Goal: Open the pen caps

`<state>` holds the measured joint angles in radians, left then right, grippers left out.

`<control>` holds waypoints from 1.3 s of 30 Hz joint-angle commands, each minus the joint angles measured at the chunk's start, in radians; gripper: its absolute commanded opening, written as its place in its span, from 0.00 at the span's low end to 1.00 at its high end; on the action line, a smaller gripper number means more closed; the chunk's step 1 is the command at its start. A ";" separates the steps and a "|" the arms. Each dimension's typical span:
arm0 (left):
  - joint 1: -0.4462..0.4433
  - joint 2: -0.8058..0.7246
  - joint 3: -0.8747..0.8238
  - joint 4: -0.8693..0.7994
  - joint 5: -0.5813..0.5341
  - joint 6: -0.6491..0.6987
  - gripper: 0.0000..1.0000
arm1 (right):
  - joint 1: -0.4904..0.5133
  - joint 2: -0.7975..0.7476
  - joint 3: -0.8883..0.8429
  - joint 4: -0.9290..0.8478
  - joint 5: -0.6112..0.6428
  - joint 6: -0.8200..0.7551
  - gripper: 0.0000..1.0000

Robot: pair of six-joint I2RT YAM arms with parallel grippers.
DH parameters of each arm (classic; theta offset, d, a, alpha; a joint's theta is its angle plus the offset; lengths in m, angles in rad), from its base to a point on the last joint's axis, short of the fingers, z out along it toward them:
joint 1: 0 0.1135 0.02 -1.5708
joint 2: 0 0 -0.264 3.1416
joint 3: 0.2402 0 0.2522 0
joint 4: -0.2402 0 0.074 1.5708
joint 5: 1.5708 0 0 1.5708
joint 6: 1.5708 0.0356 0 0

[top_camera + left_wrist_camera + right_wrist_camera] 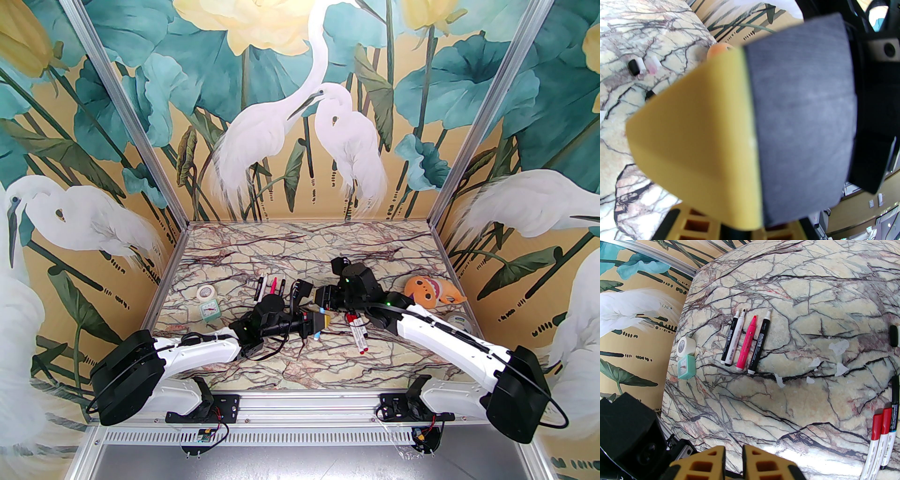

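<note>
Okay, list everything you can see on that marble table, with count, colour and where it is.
Uncapped slim markers: four; black-and-white, white, pink, black; side by side, left of centre.
Red-capped white markers: two; side by side, right of centre.
Loose short plastic caps: at least three; black, white, pinkish; lying together.
White tape roll: one; left edge.
Teal square clock: one; beside the roll.
Orange plush toy: one; far right.
Left gripper: one; black and yellow; shut, centre.
Right gripper: one; same colours; slightly open, centre.
</note>
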<state>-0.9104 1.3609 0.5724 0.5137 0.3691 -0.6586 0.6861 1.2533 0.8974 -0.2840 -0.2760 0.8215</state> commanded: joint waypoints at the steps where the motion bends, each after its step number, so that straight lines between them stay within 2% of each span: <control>1: -0.048 -0.007 -0.028 -0.069 0.091 0.028 0.00 | -0.088 0.010 0.058 0.090 0.114 -0.022 0.12; 9: -0.056 0.009 -0.024 -0.066 0.107 0.024 0.00 | -0.121 0.014 0.073 0.079 0.114 -0.042 0.12; 21: -0.080 0.043 -0.021 -0.031 0.145 0.028 0.00 | -0.123 0.000 0.048 0.122 0.189 -0.055 0.12; 27: -0.082 0.039 -0.069 0.048 0.148 0.021 0.00 | -0.124 -0.029 0.024 0.159 0.204 -0.061 0.12; 34: -0.082 0.034 -0.052 0.018 0.128 0.030 0.00 | -0.123 -0.034 0.026 0.153 0.169 -0.066 0.12; 39: -0.082 0.006 -0.046 0.002 0.076 0.022 0.00 | -0.124 -0.040 0.024 0.138 0.134 -0.076 0.12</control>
<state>-0.9943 1.3949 0.5060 0.5419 0.4702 -0.6529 0.5571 1.2301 0.9119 -0.1532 -0.1280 0.7723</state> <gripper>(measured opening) 0.194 0.193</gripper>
